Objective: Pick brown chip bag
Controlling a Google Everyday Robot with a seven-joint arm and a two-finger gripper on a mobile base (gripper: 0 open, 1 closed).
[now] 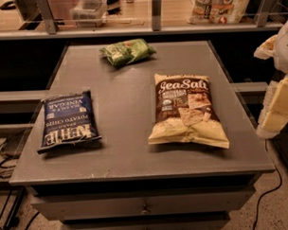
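The brown chip bag (187, 110) lies flat on the right half of the grey table (126, 155), dark brown and pale yellow with white "Sea Salt" lettering. My gripper (278, 107) shows as pale cream parts at the right edge of the view, beside the table's right side and to the right of the bag, not touching it.
A dark blue Kettle chips bag (68, 121) lies on the table's left side. A small green bag (127, 51) lies at the far middle. Drawers (145, 207) sit under the tabletop. A shelf rail with packages (221, 7) runs behind. Cables lie on the floor at both sides.
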